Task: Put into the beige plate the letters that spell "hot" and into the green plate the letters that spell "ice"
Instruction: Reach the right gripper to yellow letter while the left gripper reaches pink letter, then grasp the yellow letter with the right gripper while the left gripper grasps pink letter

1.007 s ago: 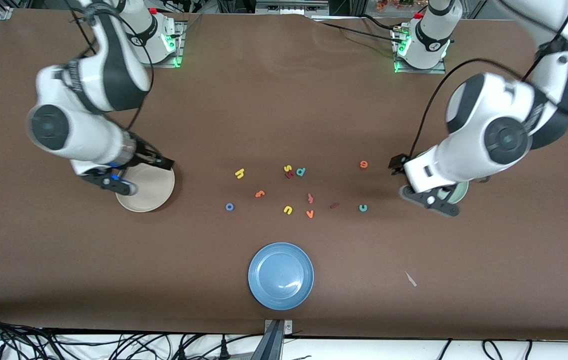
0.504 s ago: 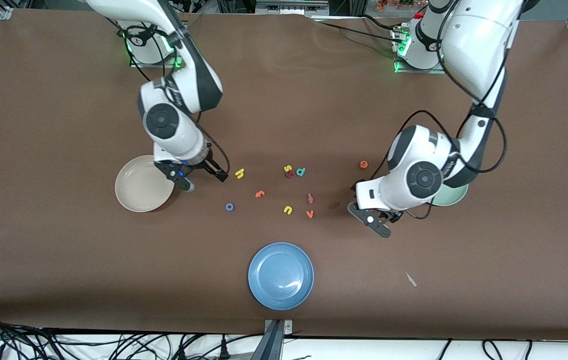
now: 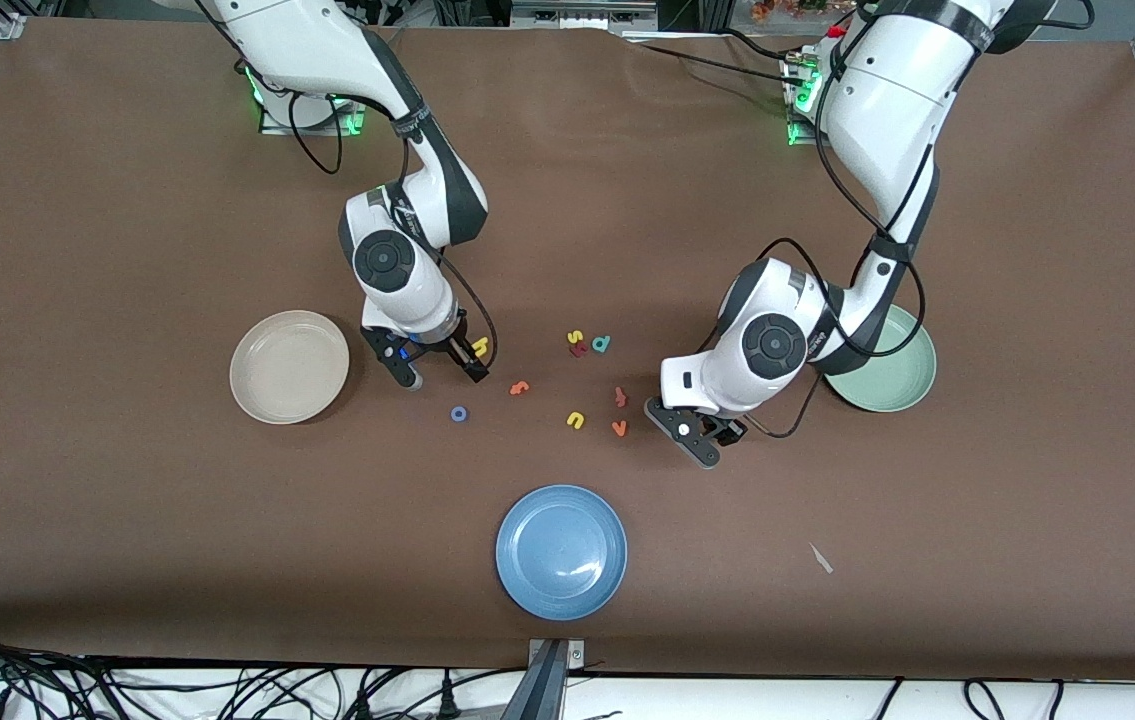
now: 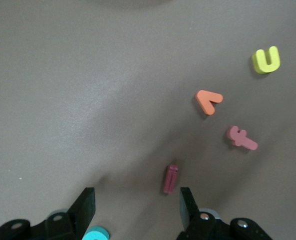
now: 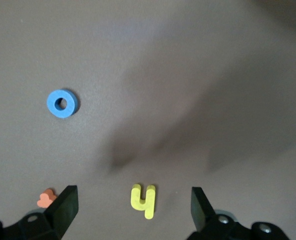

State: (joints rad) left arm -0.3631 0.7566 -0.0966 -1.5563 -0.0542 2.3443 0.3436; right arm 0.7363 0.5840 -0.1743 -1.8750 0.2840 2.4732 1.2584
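Note:
My right gripper (image 3: 439, 368) hangs low and open over the yellow h (image 5: 144, 200), which lies flat between its fingers (image 5: 63, 207). The blue o (image 5: 62, 103) and orange t (image 3: 519, 387) lie close by. The beige plate (image 3: 289, 367) sits toward the right arm's end. My left gripper (image 4: 137, 210) is open, with the dark red i (image 4: 170, 178) just off one fingertip and the teal c (image 4: 95, 234) by the other. In the front view the left arm hides the i, c and e. The green plate (image 3: 887, 375) lies beside that arm.
Other letters lie scattered mid-table: yellow u (image 3: 576, 420), orange v (image 3: 619, 428), salmon f (image 3: 620, 397), yellow s (image 3: 575, 337) and teal d (image 3: 602, 344). A blue plate (image 3: 561, 551) sits nearer the front camera.
Both arms swung in from over their plates toward the letters. The right gripper came down over the h, the left over the i and c. The left jaws have narrowed a little.

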